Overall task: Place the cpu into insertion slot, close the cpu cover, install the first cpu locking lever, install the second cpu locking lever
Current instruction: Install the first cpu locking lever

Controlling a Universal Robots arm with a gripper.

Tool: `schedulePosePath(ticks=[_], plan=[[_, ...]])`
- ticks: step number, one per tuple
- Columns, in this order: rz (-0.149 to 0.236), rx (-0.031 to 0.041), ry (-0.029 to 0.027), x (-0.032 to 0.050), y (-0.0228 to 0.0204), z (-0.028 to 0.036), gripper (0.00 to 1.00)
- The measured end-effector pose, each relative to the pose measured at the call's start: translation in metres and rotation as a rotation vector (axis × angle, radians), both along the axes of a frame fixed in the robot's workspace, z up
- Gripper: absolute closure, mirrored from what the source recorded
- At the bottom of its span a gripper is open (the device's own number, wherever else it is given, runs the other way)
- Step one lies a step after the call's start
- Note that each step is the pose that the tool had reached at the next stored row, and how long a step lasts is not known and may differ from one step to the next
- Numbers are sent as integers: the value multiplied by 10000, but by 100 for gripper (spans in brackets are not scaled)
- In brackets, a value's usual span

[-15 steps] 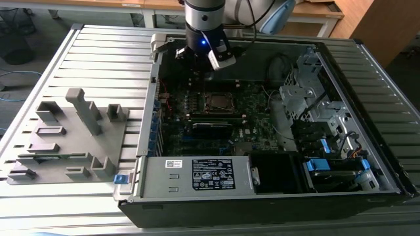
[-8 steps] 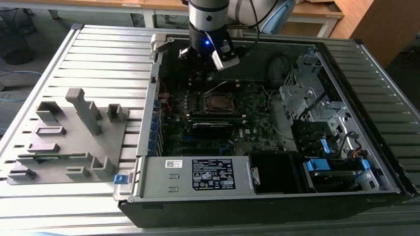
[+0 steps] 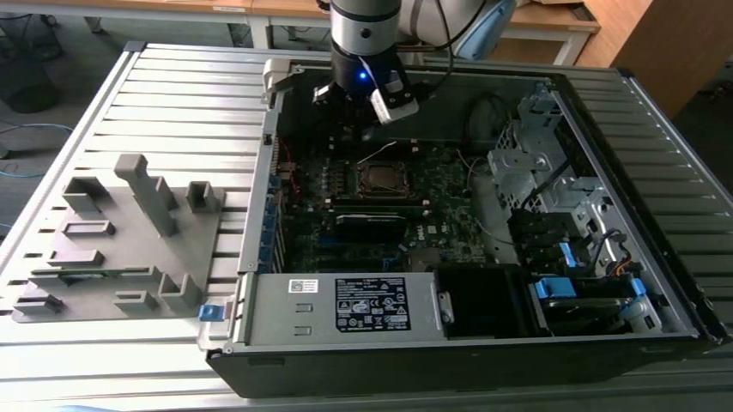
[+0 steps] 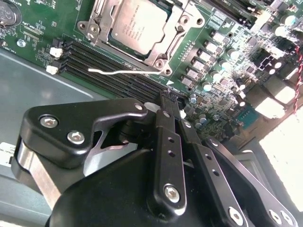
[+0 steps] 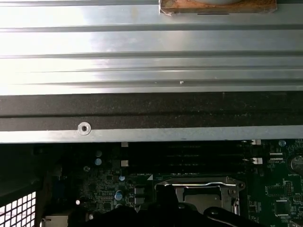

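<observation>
One gripper [image 4: 171,101], clenched on nothing, hangs with its tips low over the board [image 4: 33,33], just beside the memory slots [image 4: 102,59]. Past those, the cpu [image 4: 137,26] sits in the slot [image 4: 87,28], and the cover [image 4: 161,54] looks folded down around it. A thin bright lever [image 4: 118,72] lies along the slot's near edge, apparently unlatched. So I judge the first-lever step is in hand. It calls for fine, low contact on that slim rod without scraping the board.
</observation>
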State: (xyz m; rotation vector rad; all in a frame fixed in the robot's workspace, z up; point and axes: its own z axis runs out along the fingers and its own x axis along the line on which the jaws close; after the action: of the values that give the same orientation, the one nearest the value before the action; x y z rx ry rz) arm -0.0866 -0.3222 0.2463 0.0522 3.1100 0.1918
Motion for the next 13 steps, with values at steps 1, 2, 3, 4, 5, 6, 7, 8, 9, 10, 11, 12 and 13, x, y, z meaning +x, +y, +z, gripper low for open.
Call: schedulePosePath(ticks=[1, 2, 3, 4, 5, 6, 7, 8, 9, 10, 11, 12, 13], plan=[[0, -1, 0, 8, 0, -1, 89], [-1, -1, 0, 17, 0, -2, 89], [0, -1, 0, 26, 0, -4, 89], [0, -1, 1, 30, 0, -4, 89], [-1, -1, 0, 30, 0, -4, 89], [-2, -1, 1, 30, 0, -4, 89], [-1, -1, 0, 124, 0, -15, 89], [-1, -1, 0, 146, 0, -28, 89], [-1, -1, 0, 146, 0, -28, 89], [0, -1, 0, 147, 0, -29, 89], [-1, -1, 0, 146, 0, -29, 89], [-1, -1, 0, 147, 0, -29, 89], [0, -1, 0, 146, 0, -29, 89]])
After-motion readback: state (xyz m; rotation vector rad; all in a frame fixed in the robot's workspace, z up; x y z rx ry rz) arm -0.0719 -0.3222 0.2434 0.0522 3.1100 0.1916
